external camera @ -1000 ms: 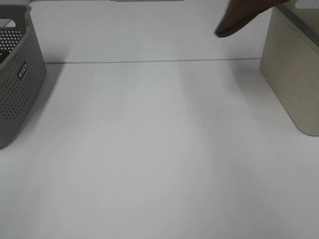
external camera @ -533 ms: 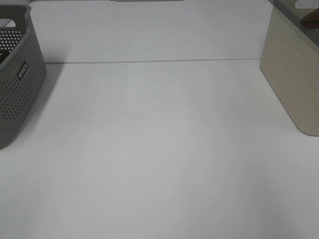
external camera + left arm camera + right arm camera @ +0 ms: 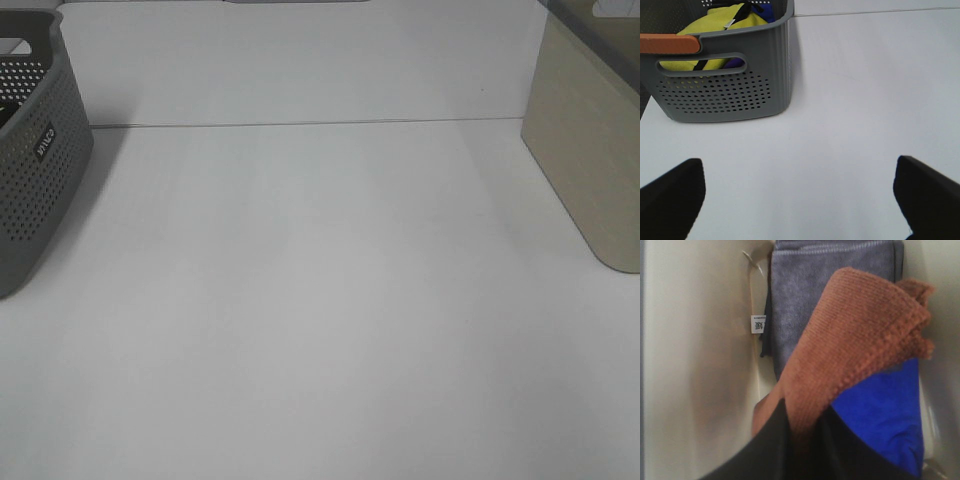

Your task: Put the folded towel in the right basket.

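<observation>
White tabletop point(image 3: 320, 300) spans from grey perforated plastic basket point(image 3: 40, 170) at 9 o'clock to beige basket point(image 3: 590, 170) at 3 o'clock, where right gripper point(image 3: 802, 445) clamps rust-brown folded towel point(image 3: 860, 335); left gripper point(image 3: 800, 197) gapes wide.

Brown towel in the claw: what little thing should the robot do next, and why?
Probably open the right gripper and let go: it pinches the brown towel inside the beige basket, over the grey towel and blue towel.

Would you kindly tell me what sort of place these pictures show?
Probably a lab bench set up for towel sorting: a white table, a grey perforated basket holding a yellow cloth, and a beige basket holding a brown towel, a grey towel and a blue towel.
</observation>
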Robot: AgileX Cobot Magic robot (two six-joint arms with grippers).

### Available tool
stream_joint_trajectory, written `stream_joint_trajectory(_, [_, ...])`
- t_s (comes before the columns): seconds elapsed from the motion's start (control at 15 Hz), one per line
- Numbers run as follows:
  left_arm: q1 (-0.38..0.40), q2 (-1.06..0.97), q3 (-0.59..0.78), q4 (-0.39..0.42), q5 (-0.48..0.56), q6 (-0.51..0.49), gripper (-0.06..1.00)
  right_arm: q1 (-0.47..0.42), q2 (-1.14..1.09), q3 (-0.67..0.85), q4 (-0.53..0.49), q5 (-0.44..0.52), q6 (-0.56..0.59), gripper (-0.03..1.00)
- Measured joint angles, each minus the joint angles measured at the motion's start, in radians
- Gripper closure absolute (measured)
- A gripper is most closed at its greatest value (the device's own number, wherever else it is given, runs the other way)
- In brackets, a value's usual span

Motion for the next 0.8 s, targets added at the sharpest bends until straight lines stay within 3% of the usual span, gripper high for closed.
stream_joint_trajectory(0.2, [0.000,0.000,0.000,0.000,0.000,0.000,-0.03,0.000,0.028,0.000,-0.005,0.001,0.047,0.43])
stream_joint_trajectory(0.33, [0.000,0.000,0.000,0.000,0.000,0.000,-0.03,0.004,0.018,0.000,0.002,0.014,0.051,0.26])
stream_joint_trajectory(0.8, [0.000,0.000,0.000,0.000,0.000,0.000,-0.03,0.199,-0.113,0.004,0.002,0.114,0.059,0.21])
